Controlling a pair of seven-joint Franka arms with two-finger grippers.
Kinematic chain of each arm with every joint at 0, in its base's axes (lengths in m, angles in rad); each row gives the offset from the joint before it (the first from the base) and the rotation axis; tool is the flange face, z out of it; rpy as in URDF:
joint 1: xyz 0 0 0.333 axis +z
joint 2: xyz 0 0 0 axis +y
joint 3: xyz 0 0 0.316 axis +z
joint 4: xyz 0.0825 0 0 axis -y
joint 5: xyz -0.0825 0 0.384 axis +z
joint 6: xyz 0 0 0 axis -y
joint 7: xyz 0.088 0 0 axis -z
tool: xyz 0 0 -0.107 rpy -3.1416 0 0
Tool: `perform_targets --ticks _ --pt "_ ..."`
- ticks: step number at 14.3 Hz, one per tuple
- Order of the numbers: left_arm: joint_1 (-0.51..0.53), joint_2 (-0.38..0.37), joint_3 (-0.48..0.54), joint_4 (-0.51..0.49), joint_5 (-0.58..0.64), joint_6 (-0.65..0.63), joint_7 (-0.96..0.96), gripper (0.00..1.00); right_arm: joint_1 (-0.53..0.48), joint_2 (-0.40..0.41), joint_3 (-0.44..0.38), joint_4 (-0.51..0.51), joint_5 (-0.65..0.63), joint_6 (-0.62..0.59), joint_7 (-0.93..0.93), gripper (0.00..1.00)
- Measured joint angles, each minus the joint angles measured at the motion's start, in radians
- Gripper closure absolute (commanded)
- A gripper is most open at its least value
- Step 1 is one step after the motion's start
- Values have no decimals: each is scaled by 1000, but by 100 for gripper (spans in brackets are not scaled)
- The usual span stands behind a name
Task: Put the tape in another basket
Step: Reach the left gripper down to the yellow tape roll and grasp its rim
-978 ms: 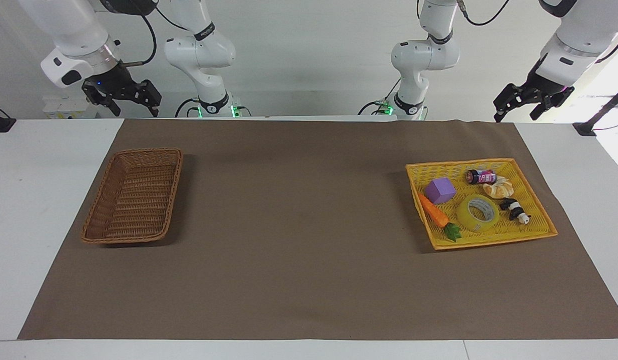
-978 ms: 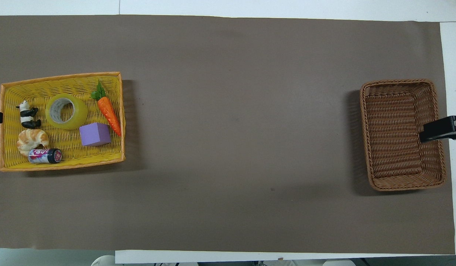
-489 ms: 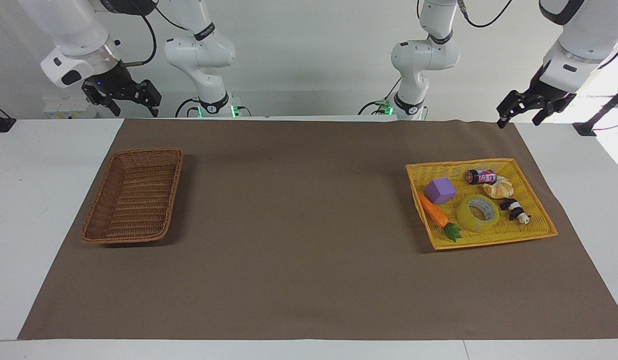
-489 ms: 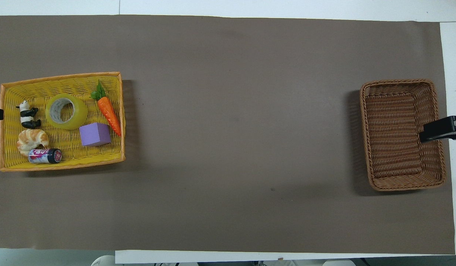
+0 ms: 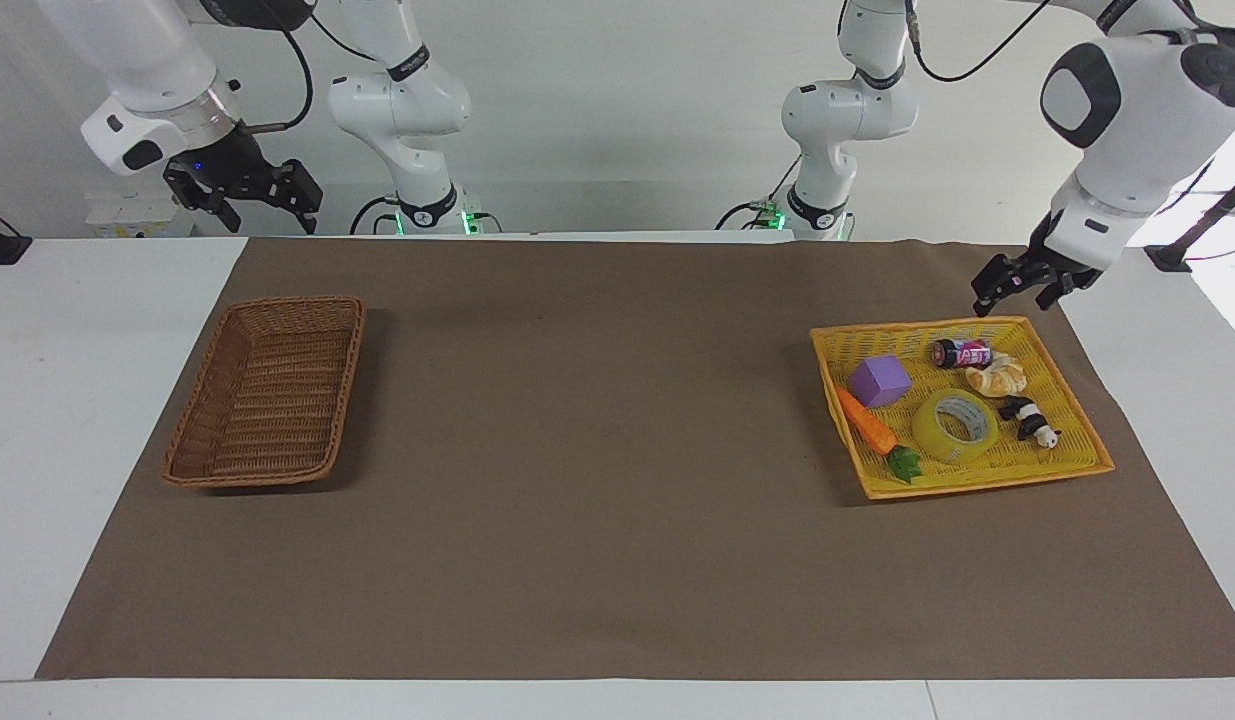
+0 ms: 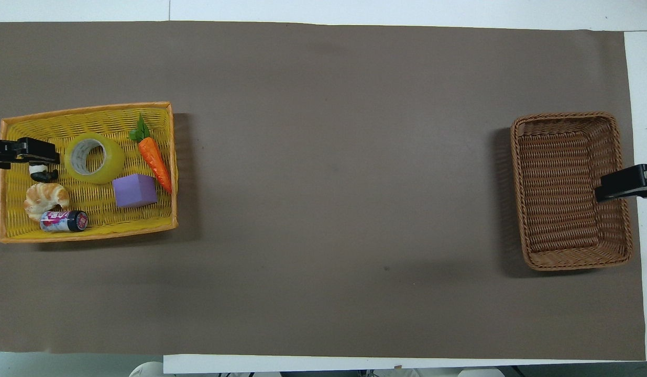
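The yellow tape roll (image 5: 955, 425) (image 6: 94, 158) lies flat in the yellow tray (image 5: 977, 488) (image 6: 87, 235) at the left arm's end of the table. The brown wicker basket (image 5: 267, 400) (image 6: 564, 193) stands at the right arm's end and holds nothing. My left gripper (image 5: 1019, 292) (image 6: 32, 153) is open and empty. It hangs in the air over the tray's edge by the toy panda, apart from the tape. My right gripper (image 5: 245, 200) (image 6: 619, 187) is open and empty, and waits raised over the basket's edge.
In the yellow tray with the tape are a purple cube (image 5: 879, 381) (image 6: 135, 190), a toy carrot (image 5: 867, 425), a croissant (image 5: 997, 375), a small can (image 5: 962, 353) and a toy panda (image 5: 1029, 420). A brown mat covers the table between tray and basket.
My left gripper has come down and moved in over the yellow tray's edge, toward the tape. The right arm and all objects have stayed still.
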Motion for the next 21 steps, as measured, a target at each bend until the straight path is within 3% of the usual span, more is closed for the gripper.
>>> perform_targets --ticks 1,3,4,19,20,21 --pt "8 31 0 -5 0 43 1 6 0 0 0 0 0 0 0 0" --pt "31 93 1 -6 0 118 12 30 0 0 0 0 0 0 0 0" --pt "37 116 1 -6 0 138 15 38 0 0 0 0 0 0 0 0" --pt "49 245 -1 -91 0 334 100 42 0 0 0 0 0 0 0 0" --pt "48 264 -3 -92 0 354 100 45 0 0 0 0 0 0 0 0" --pt "48 280 -4 -92 0 366 101 58 0 0 0 0 0 0 0 0"
